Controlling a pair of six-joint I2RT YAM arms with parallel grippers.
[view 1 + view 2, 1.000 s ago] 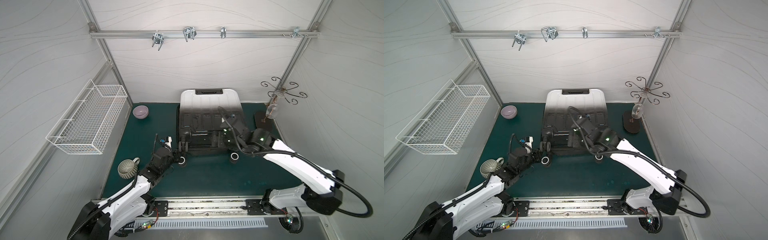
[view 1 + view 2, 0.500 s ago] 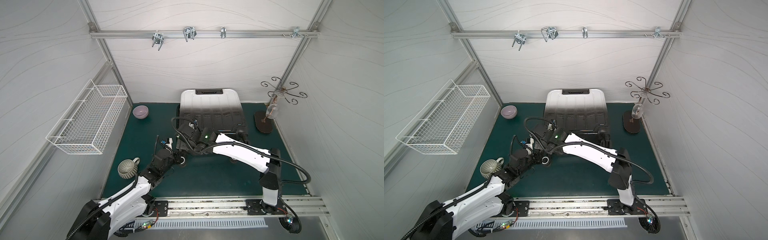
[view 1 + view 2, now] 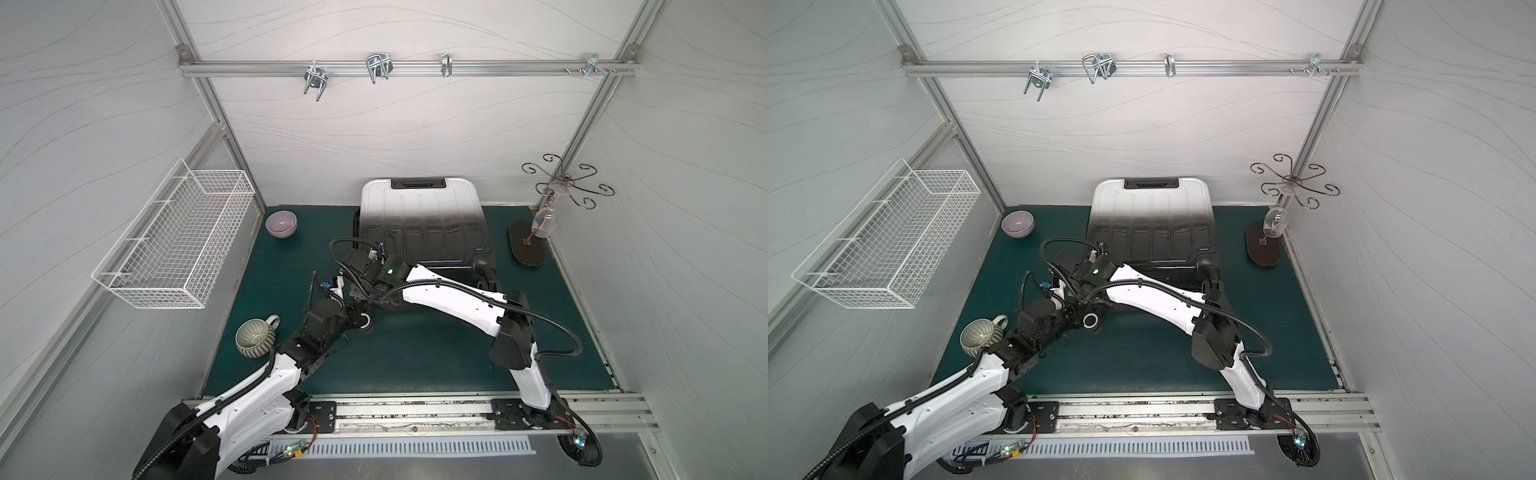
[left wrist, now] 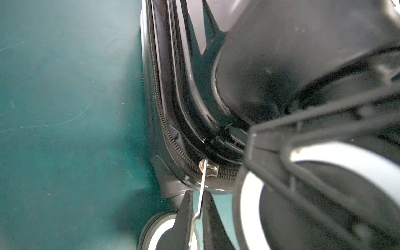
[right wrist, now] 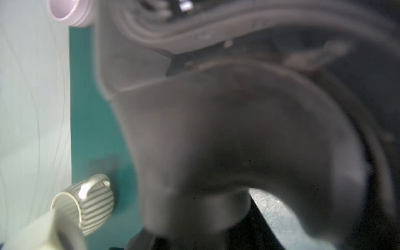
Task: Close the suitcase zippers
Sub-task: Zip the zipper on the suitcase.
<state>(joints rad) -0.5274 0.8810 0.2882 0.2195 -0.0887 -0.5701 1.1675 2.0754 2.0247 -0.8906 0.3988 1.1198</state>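
The suitcase [image 3: 419,212] [image 3: 1152,212] lies flat on the green mat, white at the far end and black at the near end. In the left wrist view the black zipper band [image 4: 160,108] curves round the near left corner to a metal slider [image 4: 207,167]. Its thin pull tab [image 4: 201,194] runs between the fingers [image 4: 184,216] of my left gripper [image 4: 197,194], which is slightly open around it beside a white-rimmed wheel [image 4: 303,173]. My right gripper [image 3: 360,291] reaches over the same corner. Its wrist view is blurred, filled by a dark wheel housing [image 5: 238,140], and its jaws show only in part at the bottom edge.
A ribbed mug [image 3: 254,337] stands near the left arm, and a purple bowl [image 3: 281,223] sits at the far left. A wire basket [image 3: 178,245] hangs on the left wall. A hook stand with a hanging glass [image 3: 542,222] stands at the far right.
My right arm has swung from the suitcase's near right side across to its near left corner, close above the left gripper. The left arm has stayed put.
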